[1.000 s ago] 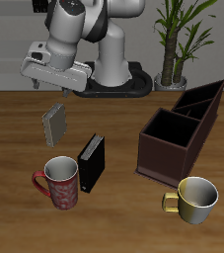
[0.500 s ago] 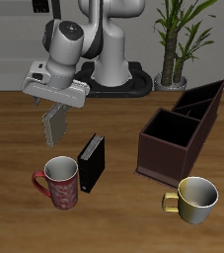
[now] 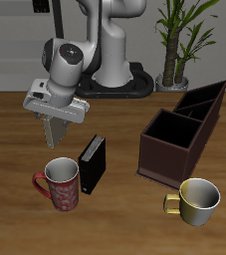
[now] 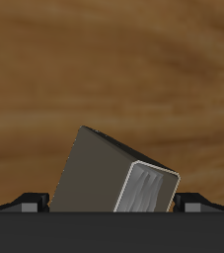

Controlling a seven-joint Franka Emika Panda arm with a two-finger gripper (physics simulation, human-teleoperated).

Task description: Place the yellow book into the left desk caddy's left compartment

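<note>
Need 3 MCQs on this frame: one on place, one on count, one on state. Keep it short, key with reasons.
1. Where does the black book with white page edges stand?
A. Inside the long dark brown desk caddy
B. On the table beside the red patterned mug
C. On top of the yellow-cream mug

2. How many mugs are on the wooden table?
A. One
B. Two
C. Three

3. What is the state of the small grey-tan yellow book?
A. Lying flat in a compartment of the caddy
B. Leaning against the black book
C. Right under the robot's gripper, outside the caddy

Key:
1 B: it stands upright next to the red patterned mug, well apart from the long dark brown desk caddy.
2 B: only the red one and the yellow-cream mug show.
3 C: it sits just below the gripper; the wrist view shows it between the fingers, though contact cannot be told.
</note>
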